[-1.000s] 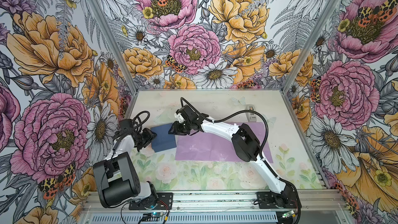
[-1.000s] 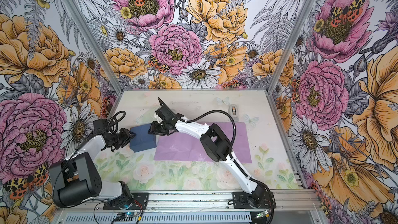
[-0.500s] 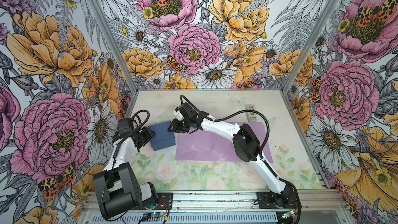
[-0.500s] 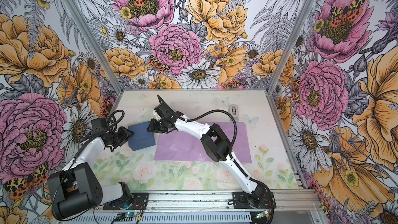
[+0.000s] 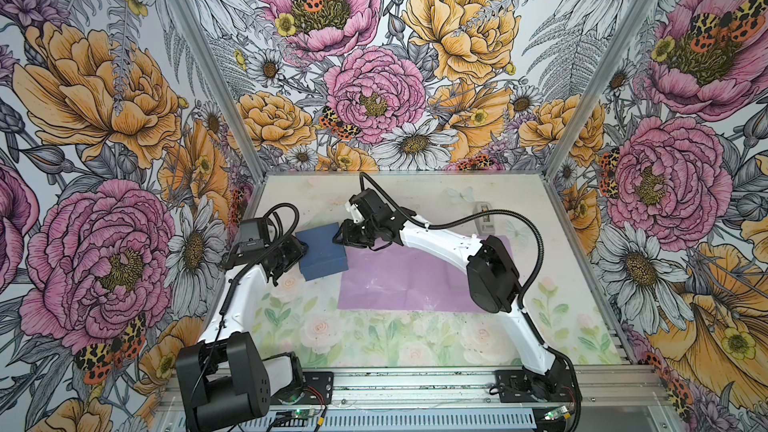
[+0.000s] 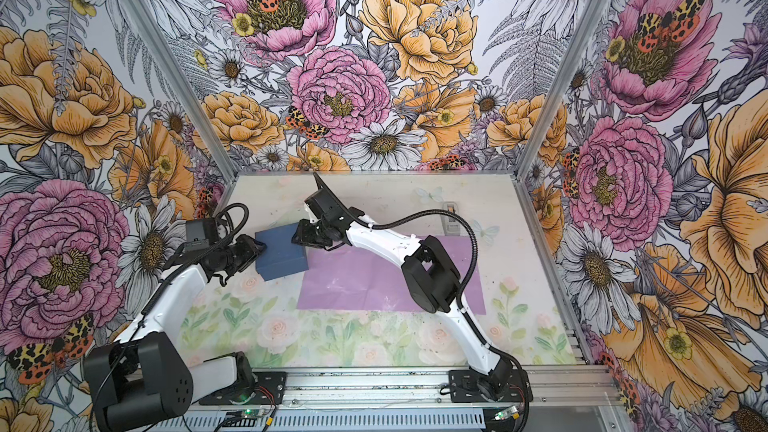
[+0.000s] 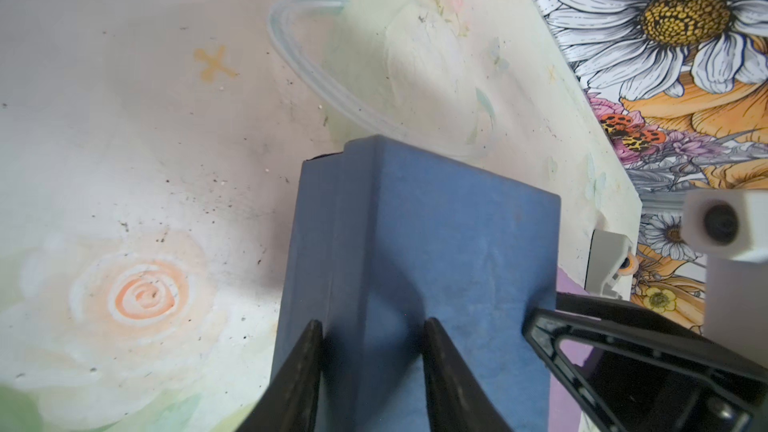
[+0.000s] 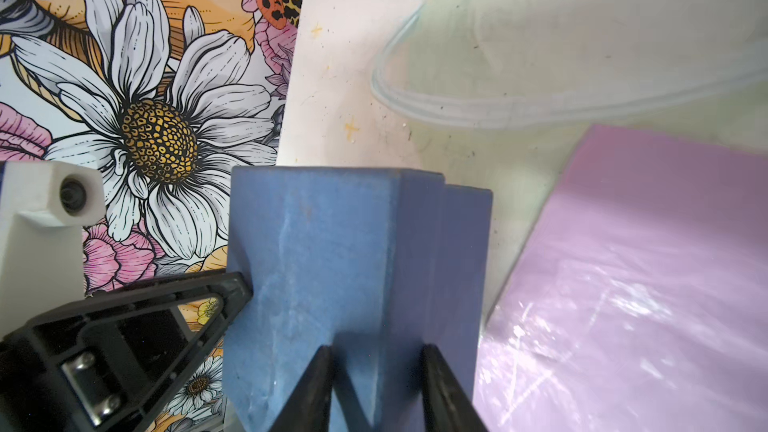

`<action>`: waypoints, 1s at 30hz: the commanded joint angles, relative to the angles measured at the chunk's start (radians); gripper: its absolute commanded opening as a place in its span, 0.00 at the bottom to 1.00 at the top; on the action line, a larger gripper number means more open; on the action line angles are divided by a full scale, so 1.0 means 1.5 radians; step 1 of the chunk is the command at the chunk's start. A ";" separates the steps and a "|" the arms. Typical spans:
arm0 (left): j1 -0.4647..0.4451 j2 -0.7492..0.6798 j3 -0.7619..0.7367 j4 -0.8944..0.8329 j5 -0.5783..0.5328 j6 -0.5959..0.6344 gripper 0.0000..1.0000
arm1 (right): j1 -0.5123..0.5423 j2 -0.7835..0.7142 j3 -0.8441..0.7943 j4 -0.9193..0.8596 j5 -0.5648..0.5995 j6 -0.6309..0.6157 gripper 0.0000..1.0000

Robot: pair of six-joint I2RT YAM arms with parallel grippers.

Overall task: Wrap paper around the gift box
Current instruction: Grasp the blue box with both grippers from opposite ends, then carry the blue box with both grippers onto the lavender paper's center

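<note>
**Box pinched at two corners, sheet waiting beside it**

The left claw (image 7: 370, 326) pinches one corner of the small, dark navy-blue, matte gift box (image 5: 322, 251). The right claw (image 8: 376, 351) pinches the opposite corner, so the gift box sits directly between the two, each finger pair straddling an edge. Its base is clear of the floral-printed table (image 5: 374, 338).

The large, creased, lilac-purple sheet of paper (image 5: 415, 280) lies flat just to the right of the right claw, under that arm. The box corner nearest that claw overlaps the sheet's border.

The step in hand looks like bringing the gift box onto the middle of the paper. Corner grips are slight, so both claws should travel together at one pace and at a fixed spacing, since any twist could let the box slip. Keep the base clear, or it may drag and rumple the sheet. Set it down square to the paper's edges.

Counted:
- one gift box
- one sheet of paper
- one grey tape dispenser (image 5: 484, 218), well to the right of the right claw
- two claws
</note>
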 commanded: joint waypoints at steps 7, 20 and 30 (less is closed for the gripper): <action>-0.151 0.011 0.032 0.046 -0.016 -0.074 0.40 | 0.005 -0.169 -0.188 0.040 0.052 -0.003 0.36; -0.371 0.123 0.074 0.180 -0.071 -0.179 0.40 | -0.061 -0.399 -0.479 0.075 0.104 0.021 0.36; -0.498 0.253 0.162 0.241 -0.076 -0.223 0.40 | -0.139 -0.554 -0.650 0.073 0.111 0.024 0.36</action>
